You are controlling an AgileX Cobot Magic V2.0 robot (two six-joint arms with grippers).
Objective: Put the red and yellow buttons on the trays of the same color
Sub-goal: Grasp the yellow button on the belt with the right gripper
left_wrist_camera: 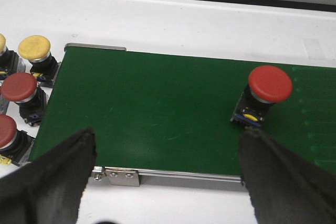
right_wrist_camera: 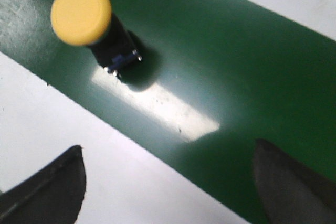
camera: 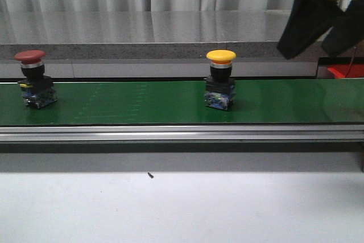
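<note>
A red button (camera: 29, 56) stands upright at the left end of the green belt (camera: 131, 103), and a yellow button (camera: 220, 57) stands near the belt's middle. In the left wrist view my left gripper (left_wrist_camera: 168, 135) hangs open over the belt's near edge, with the red button (left_wrist_camera: 269, 84) just beyond one finger. My right gripper (camera: 310, 49) is raised at the upper right. It is open (right_wrist_camera: 169, 148), empty, and some way from the yellow button (right_wrist_camera: 81, 14). A red patch (camera: 347, 71) at the far right may be a tray. I see no yellow tray.
Off the belt's left end stand spare buttons: two yellow ones (left_wrist_camera: 34, 48) and two red ones (left_wrist_camera: 18, 87) (left_wrist_camera: 5, 129). A metal rail (camera: 182, 134) runs along the belt's front, with white tabletop (camera: 182, 209) before it. A grey ledge (camera: 142, 32) lies behind.
</note>
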